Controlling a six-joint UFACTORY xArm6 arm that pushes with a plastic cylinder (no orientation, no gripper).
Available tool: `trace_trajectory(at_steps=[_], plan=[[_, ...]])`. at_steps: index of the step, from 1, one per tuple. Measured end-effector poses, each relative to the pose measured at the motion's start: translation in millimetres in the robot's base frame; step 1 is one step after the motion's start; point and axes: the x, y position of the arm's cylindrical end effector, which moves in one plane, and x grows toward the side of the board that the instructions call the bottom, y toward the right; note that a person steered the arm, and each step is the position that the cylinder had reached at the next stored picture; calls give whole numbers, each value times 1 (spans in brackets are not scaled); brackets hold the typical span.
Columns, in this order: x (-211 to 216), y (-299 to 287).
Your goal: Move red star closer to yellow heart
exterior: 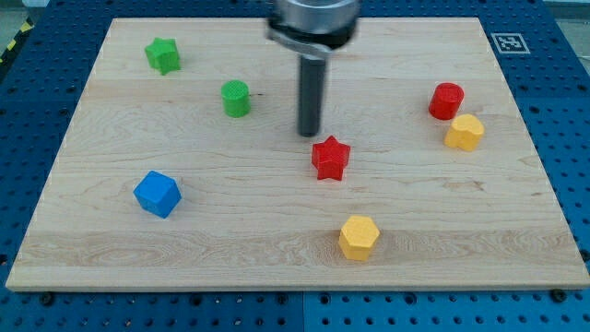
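Observation:
The red star (330,158) lies near the middle of the wooden board. My tip (309,135) stands just above and to the left of it, close to its upper left edge, with a thin gap at most. Two yellow blocks show: one (464,132) at the view's right, just below a red round block (446,100), and one (359,237) below the star near the board's bottom edge. I cannot tell from their shapes which one is the heart.
A green star (163,55) lies at the upper left. A green round block (236,98) lies left of my tip. A blue cube (158,194) lies at the lower left. The board (111,249) rests on a blue perforated table.

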Motion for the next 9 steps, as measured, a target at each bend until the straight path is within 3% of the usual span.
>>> trace_trajectory(at_steps=[2, 6, 9], plan=[[42, -33], [61, 85], [99, 166]])
